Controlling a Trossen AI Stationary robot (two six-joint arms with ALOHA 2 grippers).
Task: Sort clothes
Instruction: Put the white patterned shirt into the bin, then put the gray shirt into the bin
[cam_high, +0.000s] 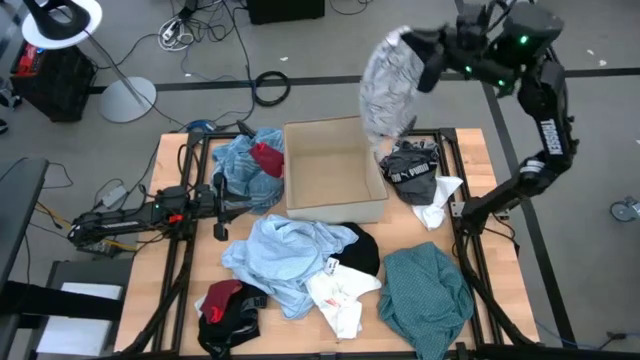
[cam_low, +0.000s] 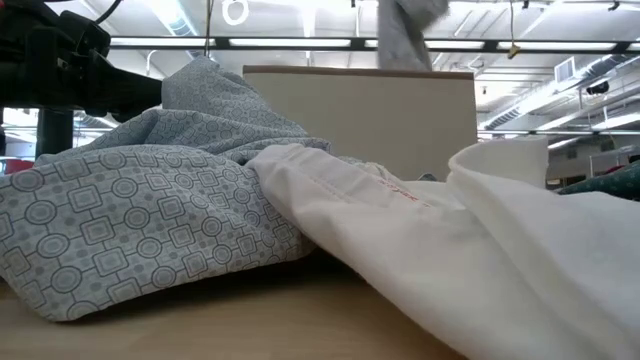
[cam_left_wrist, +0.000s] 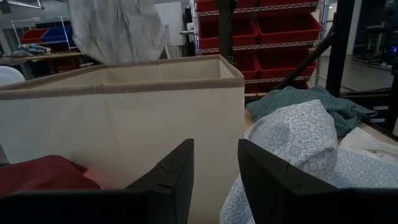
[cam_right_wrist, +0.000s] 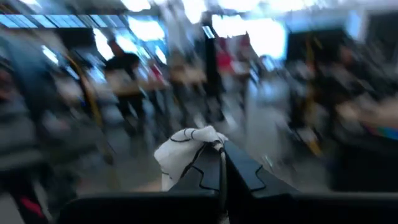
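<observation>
One garment is up in the air right now: a crumpled black-and-white patterned fabric piece (cam_high: 388, 88), hanging from the right hand (cam_high: 428, 50), which sits high above the far right corner of the open tan fabric-sided box (cam_high: 335, 205). In the right wrist view that hand (cam_right_wrist: 221, 163) has its fingers pressed together, pinching a small bunch of pale cloth, so it's a pretty narrow grip on a big floppy item.

My worry: the cloth hangs partly over the box's far right rim, not squarely over the opening. If it gets released there I'd guess it drapes over the edge or slides down onto the black printed garment (cam_high: 412, 172) lying just right of the box. A small pinch could also slip mid-swing.

The left hand (cam_high: 221, 207) is hovering above the surface just left of the box; its fingers (cam_left_wrist: 177, 177) are spread apart with nothing between them.

The rest of the clothes are all loose heaps on the surface: a light blue patterned shirt (cam_high: 285, 258) near the middle, a teal green garment (cam_high: 428, 295) at the near right, a white piece (cam_high: 338, 295) between them, a red-and-black one (cam_high: 226, 308) at the near left, and a denim blue pile with a red item (cam_high: 250, 162) left of the box.
</observation>
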